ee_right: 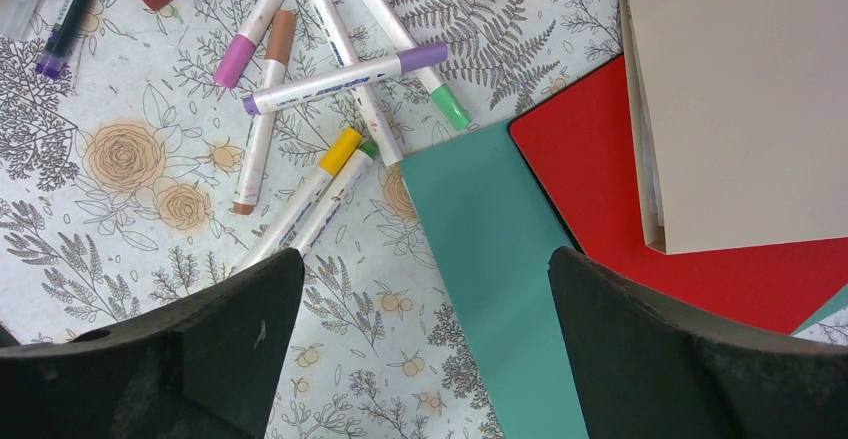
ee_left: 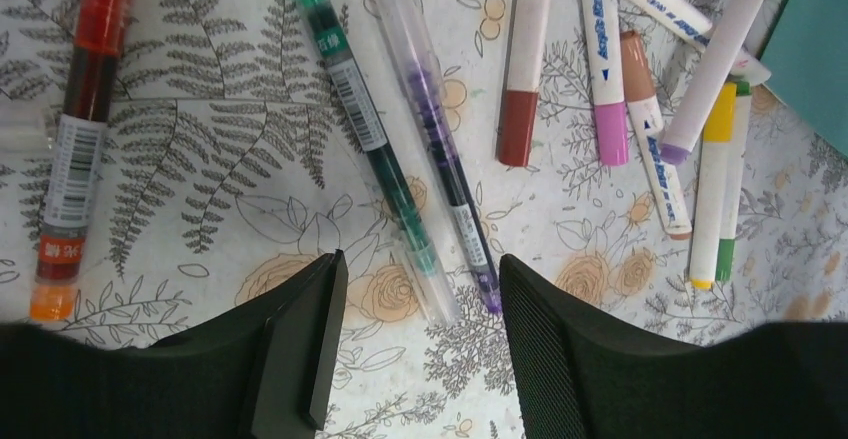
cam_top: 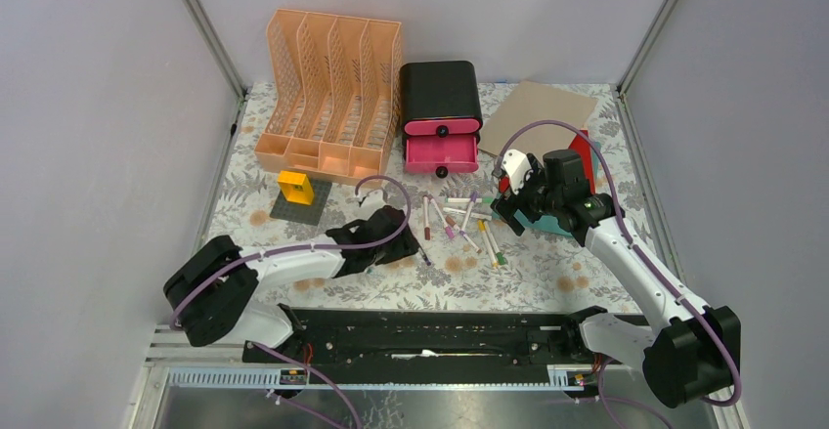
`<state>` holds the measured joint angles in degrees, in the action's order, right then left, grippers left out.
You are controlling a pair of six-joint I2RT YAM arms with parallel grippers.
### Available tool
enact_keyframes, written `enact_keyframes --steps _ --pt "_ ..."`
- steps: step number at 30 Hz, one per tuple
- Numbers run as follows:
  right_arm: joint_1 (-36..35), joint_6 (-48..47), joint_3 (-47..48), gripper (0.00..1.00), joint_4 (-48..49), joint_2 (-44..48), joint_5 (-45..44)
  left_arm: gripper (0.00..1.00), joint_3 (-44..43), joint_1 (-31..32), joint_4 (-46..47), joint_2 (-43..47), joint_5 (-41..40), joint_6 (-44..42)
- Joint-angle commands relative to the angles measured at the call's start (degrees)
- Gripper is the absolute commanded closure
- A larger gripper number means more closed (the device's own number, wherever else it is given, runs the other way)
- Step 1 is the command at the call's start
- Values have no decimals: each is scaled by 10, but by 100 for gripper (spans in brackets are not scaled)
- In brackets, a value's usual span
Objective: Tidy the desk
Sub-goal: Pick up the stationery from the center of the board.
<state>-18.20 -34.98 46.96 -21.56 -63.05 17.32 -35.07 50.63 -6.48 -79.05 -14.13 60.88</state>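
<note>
On the desk (cam_top: 547, 273), barcoded green pen (ee_left: 370, 149) between parted left gripper (ee_left: 420, 264) jaws; right gripper (ee_right: 425, 259) gapes wide

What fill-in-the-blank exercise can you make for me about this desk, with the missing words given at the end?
1. The black drawer box, right of the orange file rack, has its ____ drawer pulled out.
2. The cover directly under the beige folder is ____.
3. The pen beside the green pen, between the fingers of the open left gripper, is ____.
4. The yellow block stands on a ____ plate.

Missing words: lower; red; purple; grey.
</note>
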Motion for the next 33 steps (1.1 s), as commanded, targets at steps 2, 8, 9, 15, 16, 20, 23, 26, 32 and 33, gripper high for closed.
enact_keyframes --steps 2,8,9,15,16,20,23,26,32,33 --pt "3 -7 1 0 -8 9 14 38 -40 5 -8 -24 -40 0" --pt "3 -7 1 0 -8 10 15 43 -63 7 -30 -50 -50 -15" --pt "3 -7 1 0 -7 10 16 43 -67 8 -36 -52 -53 -17" --pt "3 -7 1 0 -8 11 17 43 -91 10 -75 -77 -79 -25" --pt "3 -7 1 0 -8 11 17 43 -100 10 -84 -85 -83 -27" --pt "3 -6 1 0 -8 12 18 44 -126 9 -96 -113 -92 -41" --pt "3 -6 1 0 -8 13 17 44 -142 10 -101 -132 -99 -45" --pt "3 -6 1 0 -8 13 17 46 -162 10 -120 -150 -111 -41" --pt "3 -7 1 0 -8 13 17 53 -166 9 -131 -168 -104 -36" --pt "3 -7 0 0 -7 14 17 53 -163 9 -131 -168 -103 -35"
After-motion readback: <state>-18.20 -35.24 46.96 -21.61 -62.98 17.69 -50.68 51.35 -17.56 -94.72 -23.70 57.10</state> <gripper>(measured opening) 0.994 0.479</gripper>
